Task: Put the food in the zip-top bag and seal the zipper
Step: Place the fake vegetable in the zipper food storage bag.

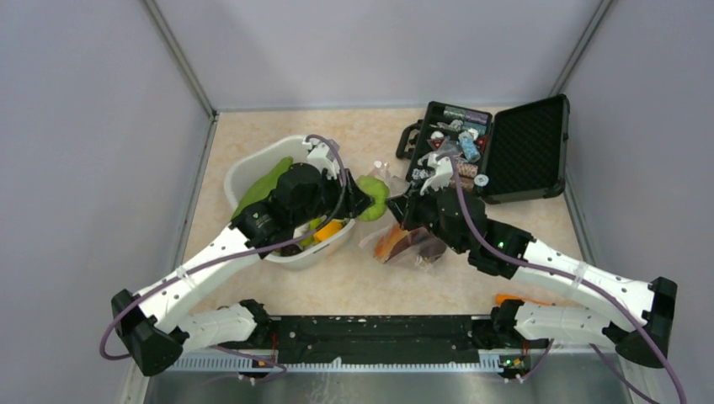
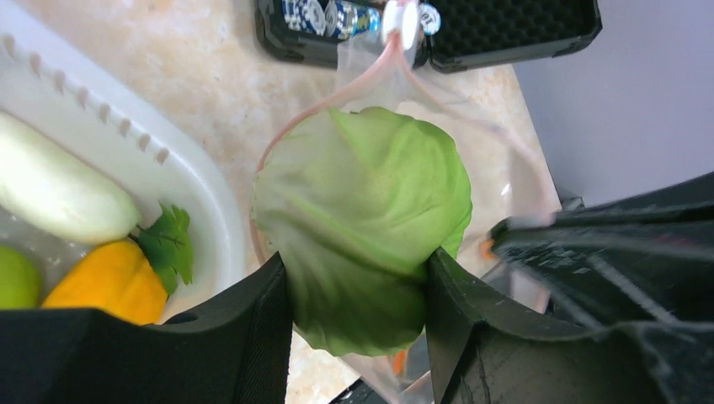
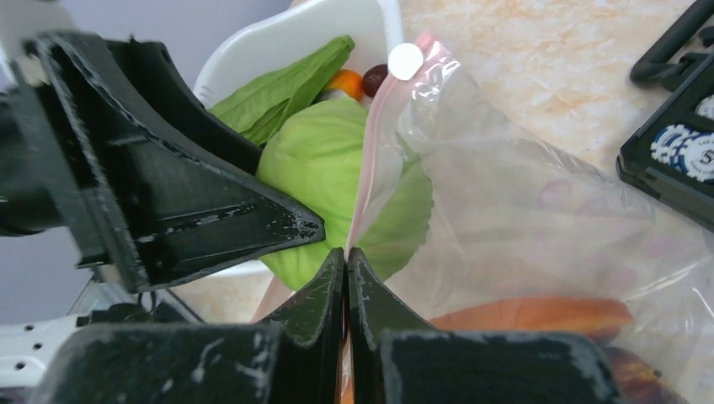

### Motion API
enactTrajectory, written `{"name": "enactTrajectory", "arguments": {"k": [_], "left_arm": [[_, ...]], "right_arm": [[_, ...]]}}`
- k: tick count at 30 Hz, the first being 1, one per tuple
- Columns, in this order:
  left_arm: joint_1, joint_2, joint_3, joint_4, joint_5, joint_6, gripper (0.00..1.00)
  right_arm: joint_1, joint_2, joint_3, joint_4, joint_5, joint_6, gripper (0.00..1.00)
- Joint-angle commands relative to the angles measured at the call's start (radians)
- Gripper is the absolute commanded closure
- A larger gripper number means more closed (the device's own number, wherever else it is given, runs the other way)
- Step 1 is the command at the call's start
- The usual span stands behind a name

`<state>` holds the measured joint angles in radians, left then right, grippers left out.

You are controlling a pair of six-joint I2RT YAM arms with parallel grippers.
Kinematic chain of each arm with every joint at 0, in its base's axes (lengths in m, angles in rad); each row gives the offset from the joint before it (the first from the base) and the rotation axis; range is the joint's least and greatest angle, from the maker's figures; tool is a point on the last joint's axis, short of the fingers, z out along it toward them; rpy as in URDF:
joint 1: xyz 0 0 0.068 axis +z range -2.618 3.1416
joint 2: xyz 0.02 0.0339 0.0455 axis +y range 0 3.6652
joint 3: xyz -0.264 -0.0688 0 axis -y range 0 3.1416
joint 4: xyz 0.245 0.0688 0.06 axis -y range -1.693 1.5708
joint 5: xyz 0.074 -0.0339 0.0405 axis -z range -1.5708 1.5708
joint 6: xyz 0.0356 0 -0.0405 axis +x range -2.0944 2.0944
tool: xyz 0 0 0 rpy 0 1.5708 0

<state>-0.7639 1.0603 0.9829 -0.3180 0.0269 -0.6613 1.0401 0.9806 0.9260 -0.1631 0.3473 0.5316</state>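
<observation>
Cabbage [image 2: 362,210], a round pale-green toy with moulded leaves, sits clamped across its middle between the fingers of the left hand [image 2: 358,268], poised at the mouth of the clear, crinkly zip-top bag [image 3: 522,210] in the middle of the tabletop [image 1: 354,286]. The right hand [image 3: 347,263] is pinched together on the thin pink zipper strip [image 3: 375,143], lifting one lip of the mouth. The cabbage looks light and smooth and likely to slip if squeezed off-centre, so a grip across its widest part suits it. The bag film is limp and slippery, best held by the stiffer strip. A blunt orange item [image 3: 539,313] already lies inside. More food waits in the white plastic tub [image 1: 238,172] to the left, and an open black case [image 1: 526,147] stands far right. The tabletop is flat, marbled beige, with grey walls [image 1: 354,50] close around.
</observation>
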Motion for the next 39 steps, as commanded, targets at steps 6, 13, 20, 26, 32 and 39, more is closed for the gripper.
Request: {"name": "enactTrajectory", "arguments": {"k": [6, 13, 20, 26, 32, 39], "left_arm": [[-0.094, 0.173, 0.366, -0.275, -0.111, 0.112, 0.87], [-0.12, 0.225, 0.374, -0.314, -0.19, 0.112, 0.81], [-0.152, 0.24, 0.407, -0.312, -0.209, 0.138, 0.77], [-0.152, 0.2, 0.414, -0.17, 0.01, 0.17, 0.58], [-0.153, 0.243, 0.46, -0.274, -0.101, 0.209, 0.48], [-0.153, 0.275, 0.43, -0.242, -0.141, 0.182, 0.3]], "right_arm": [[0.055, 0.022, 0.064, 0.03, 0.134, -0.029, 1.0], [0.054, -0.028, 0.02, 0.153, 0.108, 0.006, 1.0], [0.053, -0.015, 0.059, 0.137, 0.131, 0.006, 1.0], [0.052, 0.033, 0.084, 0.083, 0.153, 0.005, 1.0], [0.054, 0.024, 0.08, 0.112, 0.125, -0.005, 1.0], [0.052, 0.011, 0.083, 0.141, 0.116, -0.006, 1.0]]}}
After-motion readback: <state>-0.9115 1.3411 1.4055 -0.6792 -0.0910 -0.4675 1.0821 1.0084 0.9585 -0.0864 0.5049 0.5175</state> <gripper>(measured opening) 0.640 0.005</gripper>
